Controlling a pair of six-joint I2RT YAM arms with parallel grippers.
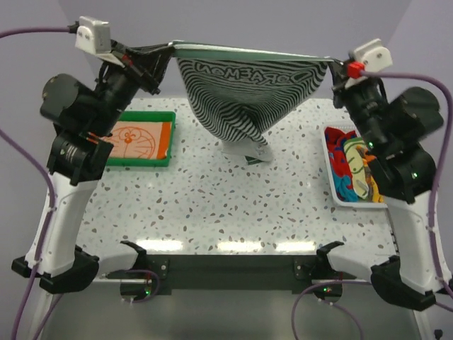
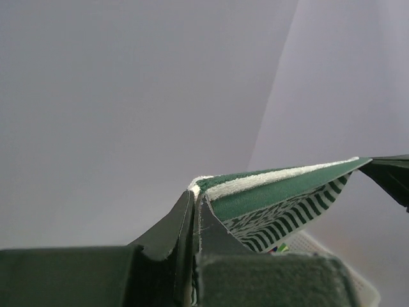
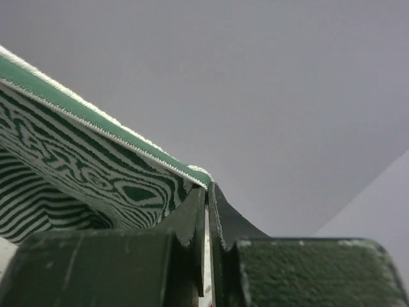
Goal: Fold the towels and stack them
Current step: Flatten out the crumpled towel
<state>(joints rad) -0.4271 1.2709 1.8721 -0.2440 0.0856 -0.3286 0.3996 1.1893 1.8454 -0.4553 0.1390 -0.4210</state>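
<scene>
A black-and-white striped towel (image 1: 244, 92) with a green hem hangs stretched between both grippers above the far side of the table, its lower point touching the tabletop. My left gripper (image 1: 164, 49) is shut on its left top corner, and in the left wrist view (image 2: 194, 192) the green hem (image 2: 268, 192) runs off to the right. My right gripper (image 1: 334, 65) is shut on the right top corner; the right wrist view (image 3: 208, 190) has the striped towel (image 3: 77, 166) at the left. An orange towel with a cartoon drawing (image 1: 140, 140) lies folded in the green tray. More towels (image 1: 354, 166) sit crumpled in the white basket.
The green tray (image 1: 170, 138) stands at the left of the speckled table (image 1: 226, 205). The white mesh basket (image 1: 331, 170) stands at the right edge. Both arm bases sit at the near edge, with purple cables at each side.
</scene>
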